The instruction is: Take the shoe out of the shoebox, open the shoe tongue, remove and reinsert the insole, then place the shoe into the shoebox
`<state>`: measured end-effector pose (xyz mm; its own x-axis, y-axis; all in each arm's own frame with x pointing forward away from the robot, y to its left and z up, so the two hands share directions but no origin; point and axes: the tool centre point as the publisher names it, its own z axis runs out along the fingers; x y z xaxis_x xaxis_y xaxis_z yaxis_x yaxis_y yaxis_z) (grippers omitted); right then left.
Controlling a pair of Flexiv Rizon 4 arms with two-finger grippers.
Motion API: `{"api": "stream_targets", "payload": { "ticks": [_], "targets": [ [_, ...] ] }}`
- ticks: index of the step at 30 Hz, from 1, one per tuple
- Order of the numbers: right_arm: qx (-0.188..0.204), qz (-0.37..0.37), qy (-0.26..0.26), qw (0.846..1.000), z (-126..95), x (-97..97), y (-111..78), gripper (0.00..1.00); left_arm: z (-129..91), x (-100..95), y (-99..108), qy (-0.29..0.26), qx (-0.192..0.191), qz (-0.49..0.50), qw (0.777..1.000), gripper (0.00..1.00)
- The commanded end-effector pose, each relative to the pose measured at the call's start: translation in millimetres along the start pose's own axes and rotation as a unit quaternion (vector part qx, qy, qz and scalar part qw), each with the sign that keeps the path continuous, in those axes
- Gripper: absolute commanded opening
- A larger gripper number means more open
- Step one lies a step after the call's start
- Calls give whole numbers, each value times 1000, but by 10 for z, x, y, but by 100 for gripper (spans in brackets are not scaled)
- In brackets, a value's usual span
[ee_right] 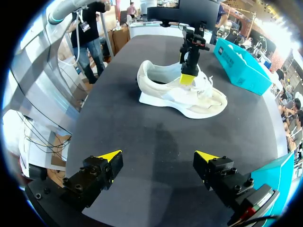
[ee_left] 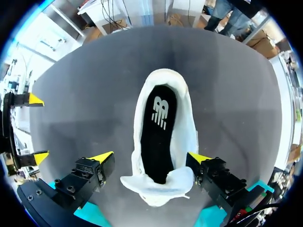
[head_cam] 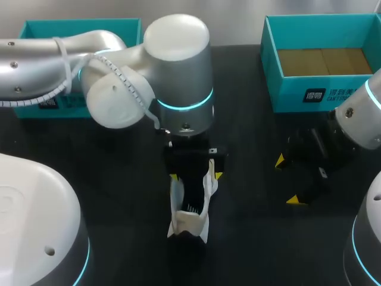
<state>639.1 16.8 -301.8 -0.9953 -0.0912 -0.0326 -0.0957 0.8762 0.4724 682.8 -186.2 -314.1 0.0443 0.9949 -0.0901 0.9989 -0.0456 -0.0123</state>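
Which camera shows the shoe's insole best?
The left wrist view: it looks straight down onto the black insole. The head view shows only a dark sliver; the right wrist view sees the shoe side-on.

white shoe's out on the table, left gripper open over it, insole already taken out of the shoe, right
No, the black insole is inside the white shoe, as the left wrist view shows. The rest holds: the shoe is on the table, with the left gripper open over it.
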Motion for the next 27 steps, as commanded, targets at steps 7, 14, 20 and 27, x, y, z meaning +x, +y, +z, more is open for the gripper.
{"api": "stream_targets", "payload": {
  "ticks": [7, 14, 20, 27],
  "targets": [
    [1, 0, -1, 1000, 7, 5, 3, 100, -305, 203, 97, 9, -7, 12, 1000, 100],
    [1, 0, -1, 1000, 7, 5, 3, 100, -367, 234, 380, 8, 2, 8, 1000, 100],
    [1, 0, -1, 1000, 7, 5, 3, 100, -374, 191, 614, 7, -5, 2, 1000, 100],
    [1, 0, -1, 1000, 7, 5, 3, 100, -411, 144, 819, 2, -7, 0, 1000, 100]
  ]
}}
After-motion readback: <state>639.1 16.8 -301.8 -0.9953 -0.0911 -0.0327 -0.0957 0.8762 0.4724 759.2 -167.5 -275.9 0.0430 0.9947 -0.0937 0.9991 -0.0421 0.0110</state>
